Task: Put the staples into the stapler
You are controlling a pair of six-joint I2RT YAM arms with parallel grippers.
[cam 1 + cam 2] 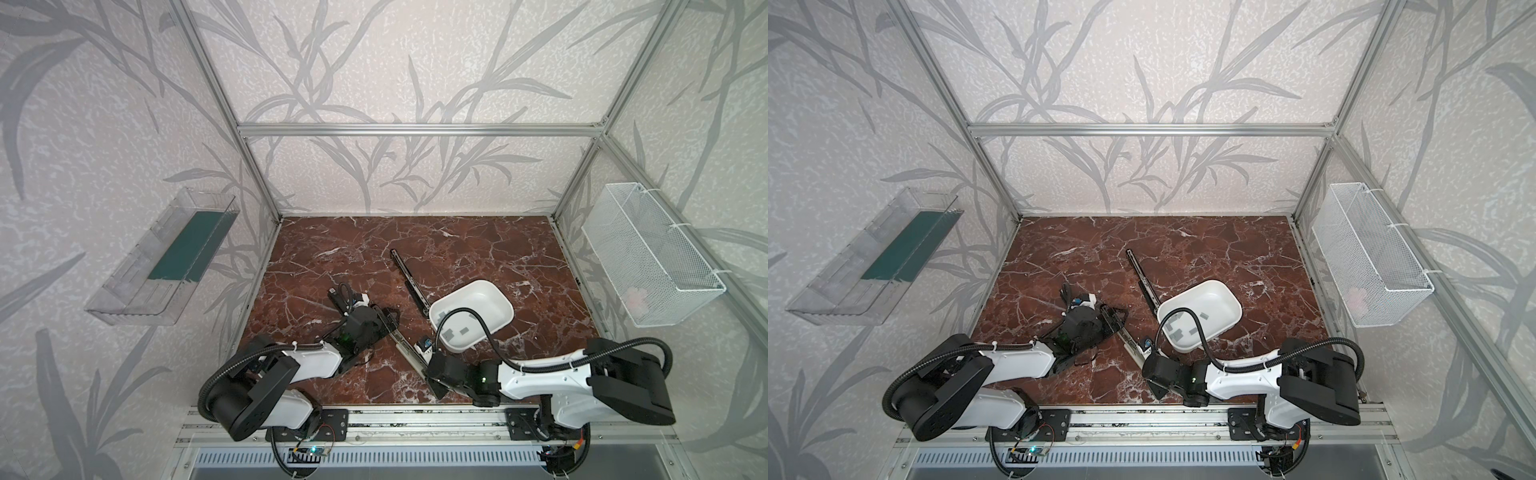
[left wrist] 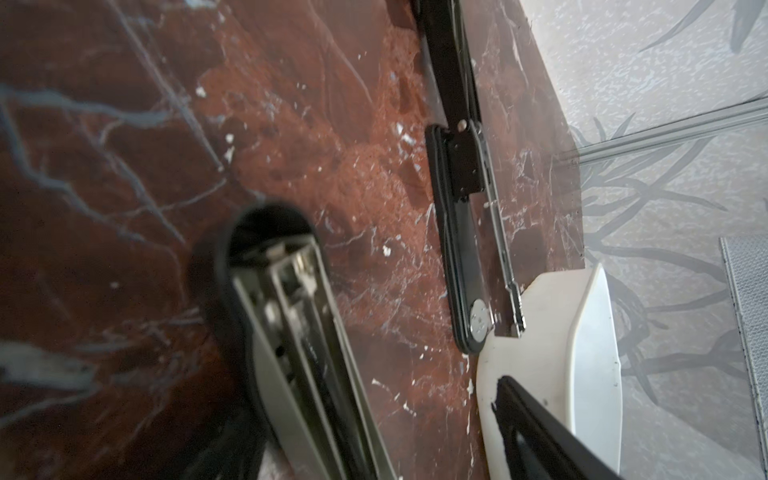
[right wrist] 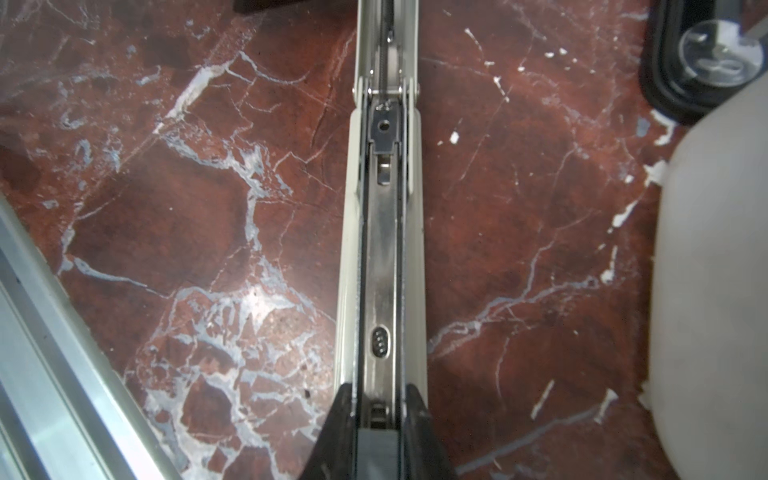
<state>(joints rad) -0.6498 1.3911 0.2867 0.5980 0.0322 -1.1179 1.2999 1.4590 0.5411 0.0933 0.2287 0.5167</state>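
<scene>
The right gripper (image 3: pixel 380 397) was clamped on the near end of the stapler (image 3: pixel 382 249), its fingers on either side of the grey base. The stapler lay unfolded flat on the table (image 1: pixel 353 249). Its long axis ran diagonally, from the right gripper away and leftward to the left gripper (image 1: pixel 387 319). The left gripper's jaws stood wide around the far end and held nothing. In the left wrist view one finger (image 2: pixel 536 432) was well clear of the metal channel. The channel faced upward, and I could not make out a strip inside it. The staples (image 1: pixel 464 331) lay as loose grey strips in the white bowl (image 1: pixel 496 297), just beyond the right gripper and on the right arm's side of the stapler. A second, black stapler (image 1: pixel 409 282) lay opened out with one end at the bowl's rim; I could not tell whether it touched. In my judgement the right arm was nearer the staples but was occupied as the clamp. The free left gripper would therefore have to reach rightward across the stapler's axis to the bowl. The main risk I noted was its fingers knocking the held stapler or the black one.
</scene>
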